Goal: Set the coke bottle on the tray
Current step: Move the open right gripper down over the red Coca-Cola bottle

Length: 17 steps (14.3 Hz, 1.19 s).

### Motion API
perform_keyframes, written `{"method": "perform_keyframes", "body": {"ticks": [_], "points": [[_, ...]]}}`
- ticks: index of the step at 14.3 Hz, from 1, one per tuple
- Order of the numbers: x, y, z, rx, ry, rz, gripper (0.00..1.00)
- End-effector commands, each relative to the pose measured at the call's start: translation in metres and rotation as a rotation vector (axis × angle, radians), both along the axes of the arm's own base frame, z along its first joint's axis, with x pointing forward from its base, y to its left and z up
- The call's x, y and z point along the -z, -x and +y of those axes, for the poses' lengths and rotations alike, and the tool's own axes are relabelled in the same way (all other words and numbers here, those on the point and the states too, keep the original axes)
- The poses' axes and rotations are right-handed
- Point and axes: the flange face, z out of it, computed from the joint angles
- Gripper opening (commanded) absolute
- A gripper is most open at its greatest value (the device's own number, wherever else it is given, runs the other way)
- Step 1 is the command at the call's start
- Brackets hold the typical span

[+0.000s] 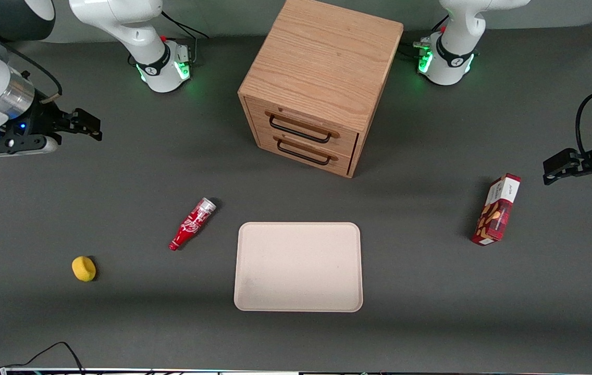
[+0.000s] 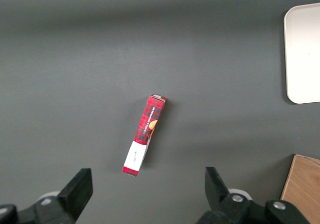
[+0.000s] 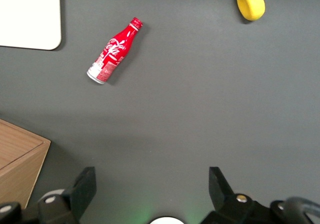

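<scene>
my gripper: up in the air at my working end of the table, farther from the front camera than the coke bottle, well apart from it; nothing between the fingers, they stand spread wide
coke bottle: lying on its side on the dark table, red cap end pointing toward the front camera, silvery base end pointing toward the cabinet; near the tray but not touching it, untouched by me
tray: flat beige tray on the table, in front of the cabinet's drawers, nearer the front camera than the cabinet; bare surface, bottle not on it
cabinet: wooden, two drawers with dark handles, both look closed, though the angle makes that hard to confirm
yellow object: small, round, on the table toward my working end, nearer the front camera than the bottle, well apart from it
snack box: red and white, toward the parked arm's end, well apart from the tray
</scene>
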Motion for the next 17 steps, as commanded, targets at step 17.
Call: {"method": "perform_keyframes", "body": {"ticks": [17], "points": [[0.104, -0.111, 0.082, 0.267, -0.025, 0.106, 1.00]]}}
